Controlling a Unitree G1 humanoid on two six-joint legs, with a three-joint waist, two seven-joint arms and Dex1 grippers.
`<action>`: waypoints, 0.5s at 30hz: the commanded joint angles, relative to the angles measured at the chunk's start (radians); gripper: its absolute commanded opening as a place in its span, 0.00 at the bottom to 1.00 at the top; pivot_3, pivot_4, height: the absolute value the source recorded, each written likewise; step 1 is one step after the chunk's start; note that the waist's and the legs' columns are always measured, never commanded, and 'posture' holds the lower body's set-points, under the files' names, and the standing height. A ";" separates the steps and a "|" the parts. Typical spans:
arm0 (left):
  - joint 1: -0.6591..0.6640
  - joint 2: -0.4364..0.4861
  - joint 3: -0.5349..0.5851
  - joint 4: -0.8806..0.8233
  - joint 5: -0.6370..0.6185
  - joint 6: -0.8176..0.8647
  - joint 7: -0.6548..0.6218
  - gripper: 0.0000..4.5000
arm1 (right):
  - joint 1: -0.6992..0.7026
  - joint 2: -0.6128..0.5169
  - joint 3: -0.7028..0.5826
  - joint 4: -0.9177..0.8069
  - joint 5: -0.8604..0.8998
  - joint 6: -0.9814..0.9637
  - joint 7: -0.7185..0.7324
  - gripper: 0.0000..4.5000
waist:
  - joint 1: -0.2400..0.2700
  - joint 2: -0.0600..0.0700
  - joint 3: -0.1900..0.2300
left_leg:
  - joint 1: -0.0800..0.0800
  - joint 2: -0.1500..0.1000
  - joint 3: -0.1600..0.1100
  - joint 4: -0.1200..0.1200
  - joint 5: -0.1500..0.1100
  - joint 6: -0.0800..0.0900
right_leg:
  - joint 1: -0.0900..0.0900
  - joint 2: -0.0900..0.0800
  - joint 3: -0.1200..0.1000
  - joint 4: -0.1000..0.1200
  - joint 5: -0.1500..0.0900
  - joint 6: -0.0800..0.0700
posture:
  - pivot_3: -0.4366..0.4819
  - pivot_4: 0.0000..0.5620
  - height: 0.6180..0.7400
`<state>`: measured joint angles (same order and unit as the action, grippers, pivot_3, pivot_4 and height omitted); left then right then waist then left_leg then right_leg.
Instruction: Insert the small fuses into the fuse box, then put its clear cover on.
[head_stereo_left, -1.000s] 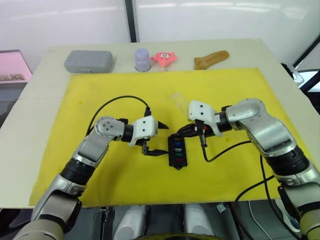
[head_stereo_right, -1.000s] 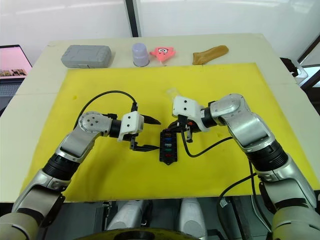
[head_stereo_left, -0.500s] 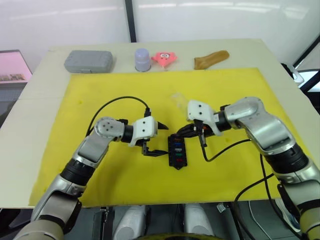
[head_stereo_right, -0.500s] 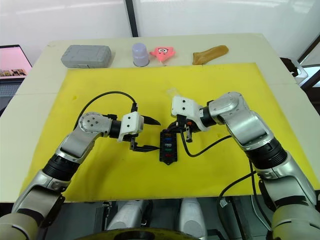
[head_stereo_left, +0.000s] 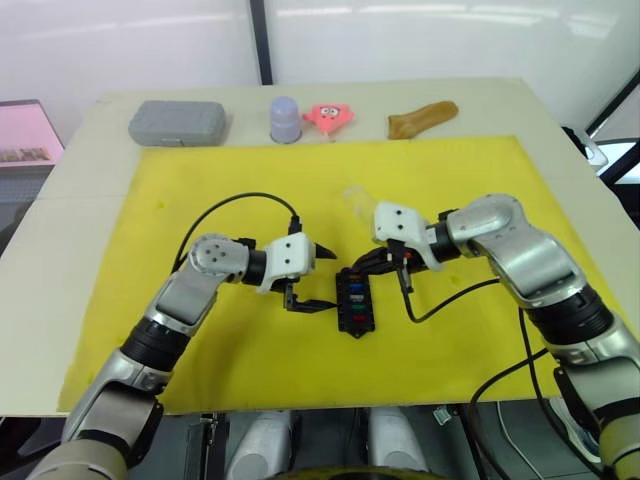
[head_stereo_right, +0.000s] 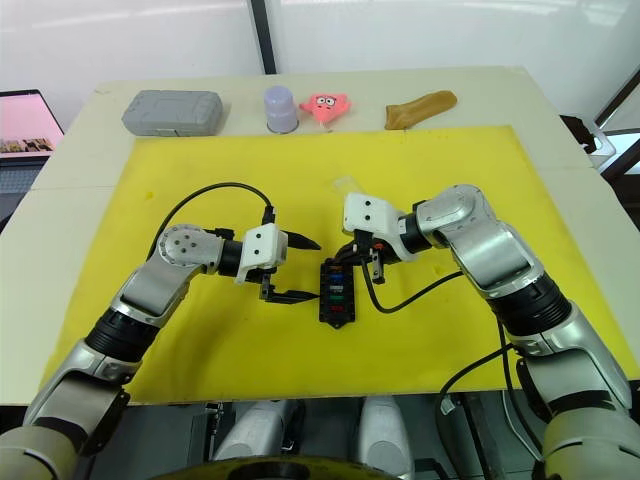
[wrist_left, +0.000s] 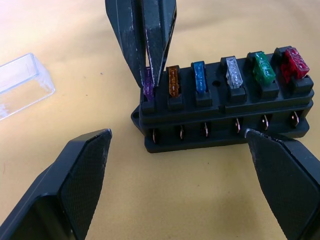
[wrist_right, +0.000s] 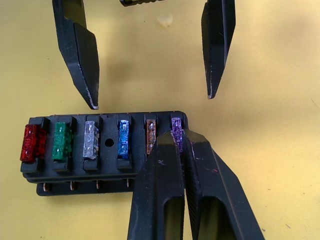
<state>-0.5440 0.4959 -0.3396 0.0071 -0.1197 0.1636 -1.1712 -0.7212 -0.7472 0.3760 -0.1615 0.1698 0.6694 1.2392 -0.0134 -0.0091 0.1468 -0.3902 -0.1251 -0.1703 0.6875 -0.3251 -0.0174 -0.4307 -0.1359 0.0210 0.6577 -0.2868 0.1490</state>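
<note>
The black fuse box (head_stereo_left: 352, 302) lies on the yellow mat, with a row of small fuses (wrist_left: 231, 72) in its slots: red, green, white, blue, tan and purple. My right gripper (wrist_right: 177, 136) is shut on the purple fuse (wrist_right: 176, 125), which sits in the end slot. My left gripper (head_stereo_left: 320, 279) stands open beside the box's left side, one finger (wrist_left: 75, 180) near the box's middle and the other beyond its far end, touching nothing. The clear cover (wrist_left: 20, 82) lies on the mat just beyond the box (head_stereo_left: 355, 198).
Along the table's far edge stand a grey case (head_stereo_left: 177, 122), a lavender cup (head_stereo_left: 285, 118), a pink toy (head_stereo_left: 327, 116) and a brown object (head_stereo_left: 423, 118). Black cables loop from both wrists over the yellow mat (head_stereo_left: 200, 190).
</note>
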 joint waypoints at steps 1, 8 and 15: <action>-0.004 -0.001 0.008 -0.013 -0.005 -0.015 0.004 1.00 | -0.012 -0.008 -0.012 -0.003 -0.010 -0.003 -0.011 0.00 | 0.000 0.000 0.000 | 0.000 0.000 0.000 0.000 0.000 0.000 | 0.000 0.000 0.000 0.000 0.000 0.000 | 0.48 0.27 1.00; -0.012 0.005 0.013 0.009 -0.003 -0.028 -0.003 1.00 | -0.023 -0.021 -0.043 -0.034 0.023 0.035 -0.007 0.36 | 0.000 0.000 0.000 | 0.000 0.000 0.000 0.000 0.000 0.000 | 0.000 0.000 0.000 0.000 0.000 0.000 | 0.48 0.27 1.00; -0.014 0.005 0.012 -0.002 -0.015 -0.027 -0.018 1.00 | -0.024 -0.028 -0.165 -0.096 0.134 0.050 0.004 0.44 | 0.000 0.000 0.000 | 0.000 0.000 0.000 0.000 0.000 0.000 | 0.000 0.000 0.000 0.000 0.000 0.000 | 0.48 0.27 1.00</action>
<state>-0.5453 0.4979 -0.3394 0.0321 -0.1201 0.1479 -1.1820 -0.7251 -0.7813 0.2821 -0.2079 0.2490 0.7283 1.2418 -0.0133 -0.0091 0.1468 -0.3903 -0.1251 -0.1703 0.6874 -0.3251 -0.0174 -0.4309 -0.1359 0.0211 0.6576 -0.2868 0.1490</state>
